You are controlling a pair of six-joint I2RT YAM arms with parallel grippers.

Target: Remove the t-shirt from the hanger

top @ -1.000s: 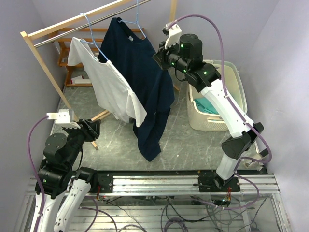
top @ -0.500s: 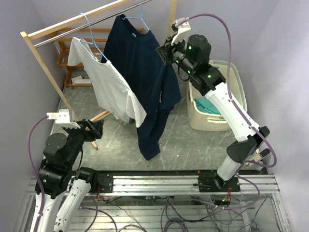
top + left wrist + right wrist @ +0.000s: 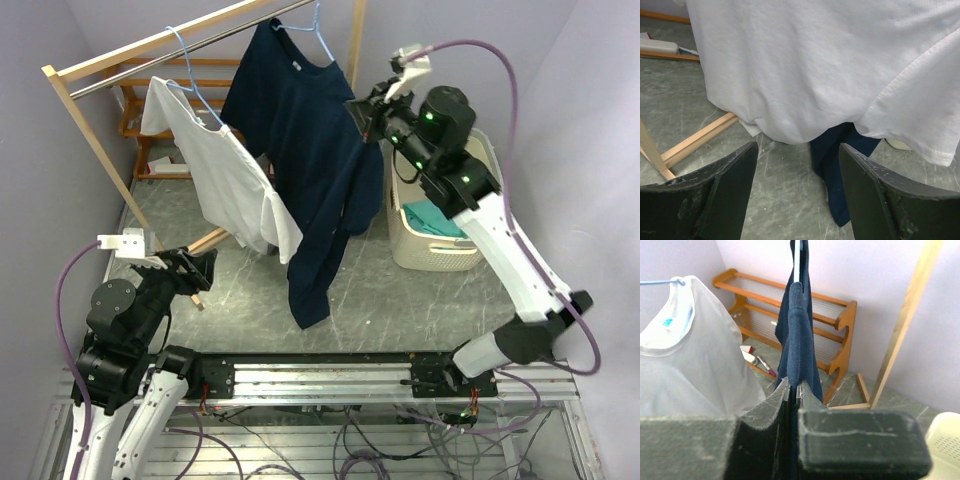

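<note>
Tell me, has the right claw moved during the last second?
Yes. The right claw, shut on the navy t-shirt, has moved rightward in the top view, closer to the white basket.

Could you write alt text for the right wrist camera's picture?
The right gripper pinches a fold of a dark blue t-shirt hanging from a hanger. A white t-shirt hangs beside it, with a wooden rack behind.

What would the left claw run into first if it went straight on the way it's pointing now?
Most likely the white t-shirt, whose bottom edge hangs right ahead of the open left claw. The navy t-shirt hangs behind it; how far off is unclear.
</note>
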